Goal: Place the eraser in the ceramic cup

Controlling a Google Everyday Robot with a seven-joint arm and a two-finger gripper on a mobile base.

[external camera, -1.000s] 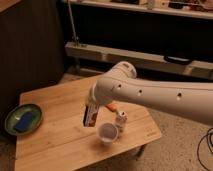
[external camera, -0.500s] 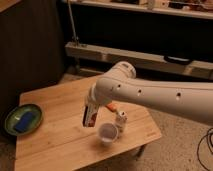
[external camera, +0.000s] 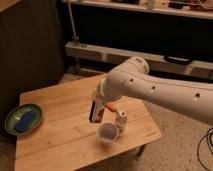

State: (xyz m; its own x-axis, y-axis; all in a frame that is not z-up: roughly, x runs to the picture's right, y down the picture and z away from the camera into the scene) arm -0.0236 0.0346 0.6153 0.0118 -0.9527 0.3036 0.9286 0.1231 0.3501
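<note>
My gripper (external camera: 98, 104) hangs from the white arm that reaches in from the right, over the middle of the wooden table (external camera: 60, 145). It is shut on the eraser (external camera: 95, 112), a dark flat bar with a pale pinkish centre, held nearly upright above the tabletop. The ceramic cup (external camera: 107, 134), small, round and pale, stands on the table just below and to the right of the eraser's lower end. The eraser is outside the cup.
A small white bottle (external camera: 120, 121) stands right beside the cup, with an orange stick (external camera: 113, 106) behind it. A green plate (external camera: 15, 125) holding a blue block (external camera: 24, 121) sits at the table's left edge. The table's front right corner is well to the right of the cup.
The gripper with the eraser has shifted slightly to the right, towards the cup. The cup, bottle and plate have not moved.
</note>
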